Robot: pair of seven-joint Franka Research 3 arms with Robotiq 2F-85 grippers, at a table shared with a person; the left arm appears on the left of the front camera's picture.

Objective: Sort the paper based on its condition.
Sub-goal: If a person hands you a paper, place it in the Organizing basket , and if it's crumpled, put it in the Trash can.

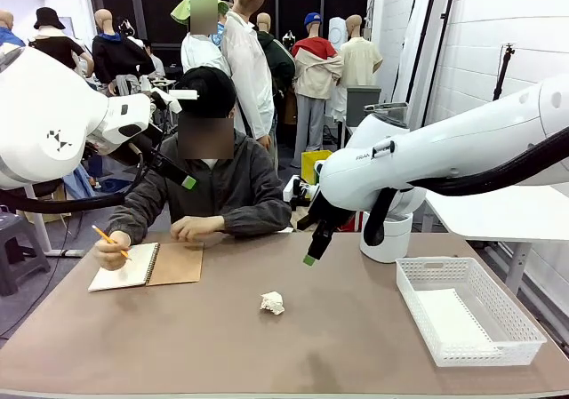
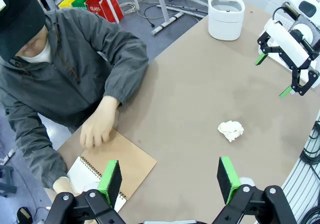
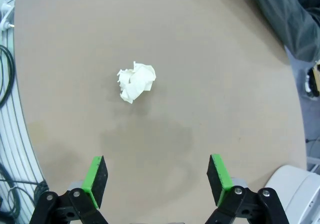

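So a crumpled paper ball (image 1: 272,303) is sitting alone on the bare brown table (image 1: 267,346), roughly mid-table, well apart from the white basket (image 1: 468,321) at the robot's right. Nothing is gripped yet. The right tool (image 3: 157,180) is held above the table with its green pads spread wide apart, and the ball is seen ahead of it, a bit off to one side, in the right wrist view. The left tool (image 2: 170,179) is also spread apart with nothing between the pads, hovering near the spiral notebook (image 1: 147,266).

Looks like the approach step for the crumpled piece: the right tool probably needs to be centred over the ball and lowered before closing. Which bin it's meant for can't be told.

The left wrist view gives the white cylindrical container (image 2: 226,17) from above and the person's hand (image 2: 98,129) resting on the brown cover. The pencil (image 1: 111,239) in the person's other hand is caught by the front view.
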